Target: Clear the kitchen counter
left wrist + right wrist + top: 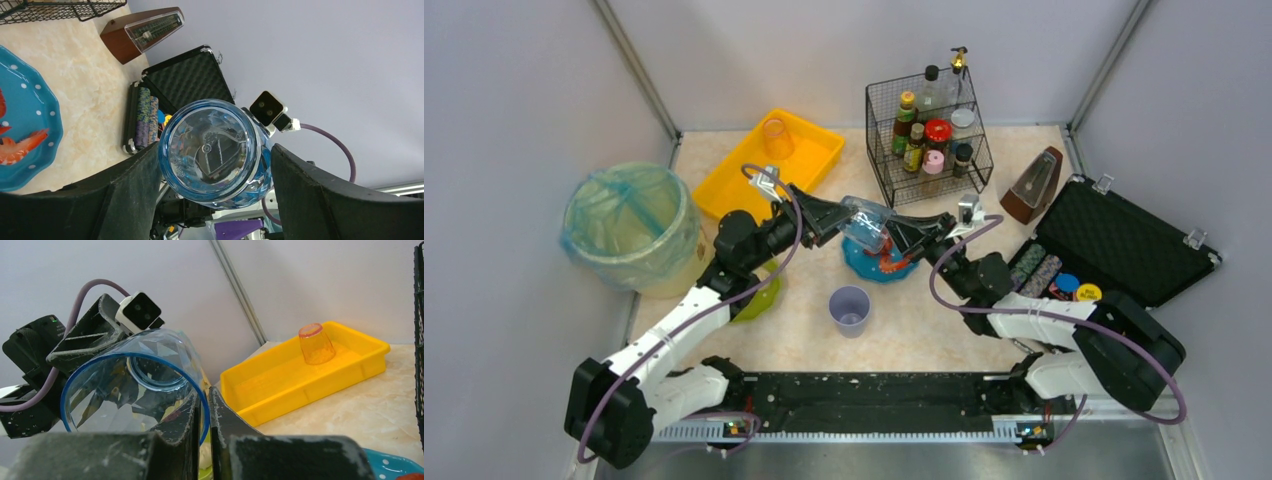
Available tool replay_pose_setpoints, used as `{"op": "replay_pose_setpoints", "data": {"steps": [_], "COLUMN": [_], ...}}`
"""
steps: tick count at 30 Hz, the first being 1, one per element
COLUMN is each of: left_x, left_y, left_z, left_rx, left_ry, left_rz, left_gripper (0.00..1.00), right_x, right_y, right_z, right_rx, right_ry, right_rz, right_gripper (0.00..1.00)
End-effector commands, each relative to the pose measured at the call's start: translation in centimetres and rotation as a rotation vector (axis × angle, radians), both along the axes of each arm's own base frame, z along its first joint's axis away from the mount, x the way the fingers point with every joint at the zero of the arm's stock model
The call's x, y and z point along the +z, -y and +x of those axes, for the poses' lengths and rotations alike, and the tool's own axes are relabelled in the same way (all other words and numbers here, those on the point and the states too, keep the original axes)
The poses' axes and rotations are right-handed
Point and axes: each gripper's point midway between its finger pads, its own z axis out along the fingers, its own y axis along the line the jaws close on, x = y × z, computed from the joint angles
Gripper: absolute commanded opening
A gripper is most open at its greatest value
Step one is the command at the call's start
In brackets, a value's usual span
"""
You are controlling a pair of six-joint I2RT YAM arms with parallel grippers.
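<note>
Counter (904, 330) sits between grey walls, under your arms. Right end effector (204, 396) is clamped on the glass (125, 385) rim above the plate (864, 271); left end effector (215, 161) is closed around its base.

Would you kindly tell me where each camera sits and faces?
Top external: above and behind, looking down on the kitchen counter; both arms show.
Left wrist: faces right, toward the black case; left hand flanks the blue glass.
Right wrist: faces left, toward the yellow tray; right hand pinches that glass.
All three share it.
</note>
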Motion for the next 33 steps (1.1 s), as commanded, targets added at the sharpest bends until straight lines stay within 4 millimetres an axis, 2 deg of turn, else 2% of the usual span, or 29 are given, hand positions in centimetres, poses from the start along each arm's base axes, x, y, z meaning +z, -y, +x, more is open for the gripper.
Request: {"op": "replay_pose_setpoints", "data": {"steps": [1, 3, 6, 9, 15, 23, 27, 33], "left_x": [3.8, 4.0, 4.0, 3.9, 3.0, 1.3, 0.2, 0.0], "left_y": [0.0, 0.0, -0.4, -1.0, -3.6, -8.5, -9.9, -12.6], "left_z": [0.5, 0.8, 1.4, 2.3, 5.3, 11.7, 15.7, 22.3], "left_rx": [0.022, 0.033, 0.077, 0.135, 0.315, 0.598, 0.703, 0.874], "left_ry": [0.134, 0.142, 0.157, 0.188, 0.244, 0.269, 0.282, 0.298], "left_rz": [-0.031, -0.027, -0.014, 0.075, 0.339, 0.748, 0.893, 1.044], "left_gripper": [0.42, 0.33, 0.24, 0.14, 0.08, 0.08, 0.06, 0.02], "right_x": [0.5, 0.2, -0.1, -0.6, -2.4, -5.1, -5.1, -5.2], "right_y": [-0.2, -0.3, 0.1, 0.6, 2.5, 4.8, 6.3, 9.1], "right_z": [-0.6, -0.5, -0.3, -0.1, 0.8, 1.0, 0.9, 0.9], "right_rx": [0.023, 0.018, -0.006, -0.038, -0.146, -0.248, -0.307, -0.423], "right_ry": [0.059, 0.059, 0.056, 0.047, -0.003, -0.07, -0.076, -0.06], "right_rz": [-0.012, -0.027, -0.046, -0.063, -0.112, -0.245, -0.328, -0.423], "right_gripper": [0.1, 0.25, 0.4, 0.55, 0.82, 0.93, 0.96, 0.98]}}
